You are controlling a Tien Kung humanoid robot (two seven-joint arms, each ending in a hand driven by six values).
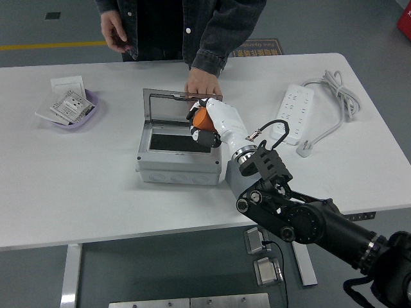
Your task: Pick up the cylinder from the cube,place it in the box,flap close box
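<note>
My right hand (204,125) is shut on the orange cylinder (201,117) and holds it over the right part of the open grey box (180,159). The box's lid (182,109) stands upright at the back, and a person's hand (203,83) rests on its top edge. The box's dark inside shows below the cylinder. My right forearm hides the grey cube almost wholly; only a sliver of it may show right of the box. My left arm does not appear.
A purple dish (78,112) with white cards sits at the far left. A white power strip (294,114) with its cable (337,96) lies at the right. The person stands at the table's far side, the other hand (115,32) held near the body.
</note>
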